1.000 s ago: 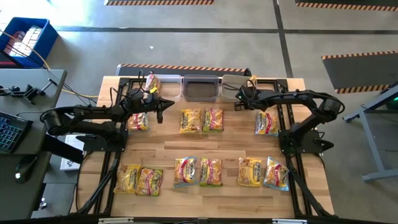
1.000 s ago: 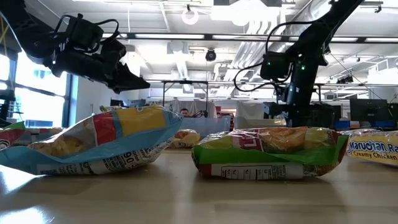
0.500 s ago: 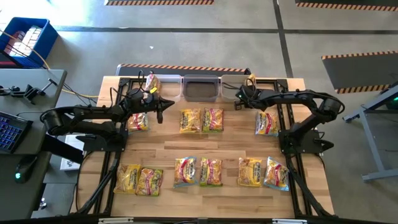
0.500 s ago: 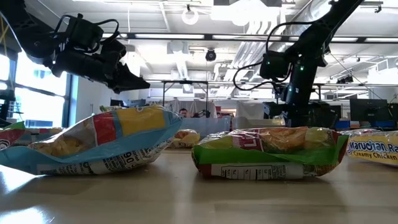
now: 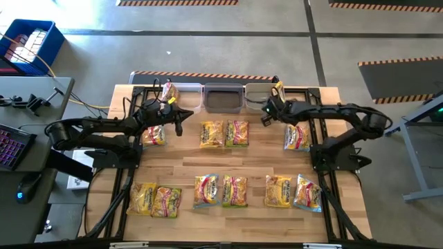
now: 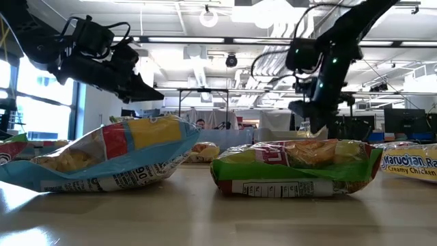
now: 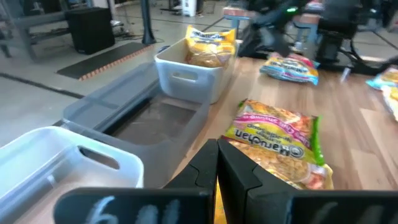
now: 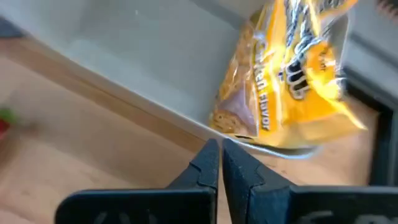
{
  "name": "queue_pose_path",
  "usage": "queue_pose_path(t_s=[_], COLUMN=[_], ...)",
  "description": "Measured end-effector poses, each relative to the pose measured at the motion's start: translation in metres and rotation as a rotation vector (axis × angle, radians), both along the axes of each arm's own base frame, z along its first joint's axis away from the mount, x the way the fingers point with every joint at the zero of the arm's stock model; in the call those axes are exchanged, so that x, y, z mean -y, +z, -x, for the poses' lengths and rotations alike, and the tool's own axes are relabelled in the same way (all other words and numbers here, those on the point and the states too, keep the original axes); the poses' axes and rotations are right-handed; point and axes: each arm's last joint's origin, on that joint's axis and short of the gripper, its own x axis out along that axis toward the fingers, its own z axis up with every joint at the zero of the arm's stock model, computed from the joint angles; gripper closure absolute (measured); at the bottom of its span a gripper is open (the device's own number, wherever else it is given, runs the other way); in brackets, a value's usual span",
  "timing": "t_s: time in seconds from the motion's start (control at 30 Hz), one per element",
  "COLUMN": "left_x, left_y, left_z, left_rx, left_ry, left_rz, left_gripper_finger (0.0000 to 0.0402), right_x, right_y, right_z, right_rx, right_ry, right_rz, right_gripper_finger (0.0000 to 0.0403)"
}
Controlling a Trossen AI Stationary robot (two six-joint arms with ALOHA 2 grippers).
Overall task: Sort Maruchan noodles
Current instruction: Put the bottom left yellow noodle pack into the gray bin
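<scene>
Hovering near the rear of the desk point(image 5: 208, 162): left end effector point(image 5: 178, 122), fingers pressed together on nothing, a yellow packet point(image 5: 154, 135) lying just beside it and the left bin point(image 5: 181, 88), holding one packet, just beyond. Lying between the two end effectors: a yellow and a pink-red packet point(image 5: 237, 133), side by side. Hanging just short of the right bin point(image 5: 257, 90): right end effector point(image 5: 265, 117), fingers likewise closed and empty, a yellow packet point(image 8: 280, 74) leaning inside that bin directly ahead. Resting well in front of both: a row of packets along the near edge.
</scene>
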Motion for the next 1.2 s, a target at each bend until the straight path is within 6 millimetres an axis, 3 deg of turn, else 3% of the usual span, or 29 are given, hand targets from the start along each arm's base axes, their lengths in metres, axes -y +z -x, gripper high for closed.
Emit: queue_pose_path(t_s=[0.2, 0.4, 0.6, 0.77, 0.9, 1.07, 1.2], left_x=[0.001, 0.001, 0.004, 0.010, 0.016, 0.022, 0.029], left_y=[0.000, 0.000, -0.001, 0.001, 0.004, 0.004, 0.004], left_z=[-0.001, -0.001, -0.002, -0.006, -0.010, -0.014, -0.017], left_rx=[-0.007, 0.025, 0.025, 0.026, 0.050, 0.070, 0.070], left_ry=[-0.004, 0.018, -0.019, -0.064, -0.099, -0.076, -0.011], left_rz=[-0.018, 0.064, 0.091, 0.052, 0.040, 0.097, 0.095], left_gripper_finger=[0.0401, 0.0401, 0.0401, 0.0401, 0.0401, 0.0401, 0.0397], right_x=[-0.039, -0.048, -0.059, -0.066, -0.062, -0.052, -0.056], right_y=[-0.014, -0.035, -0.038, -0.030, -0.015, -0.011, -0.013], right_z=[0.003, 0.001, -0.009, -0.011, -0.004, -0.010, -0.012], right_rx=[0.030, 0.119, 0.264, 0.612, 0.823, 0.820, 0.771], right_ry=[0.146, 0.222, 0.402, 0.662, 0.665, 0.669, 0.746], right_rz=[-0.026, -0.147, 0.058, 0.274, 0.434, 0.395, 0.382], right_gripper_finger=[0.0403, 0.0403, 0.0403, 0.0403, 0.0403, 0.0403, 0.0403])
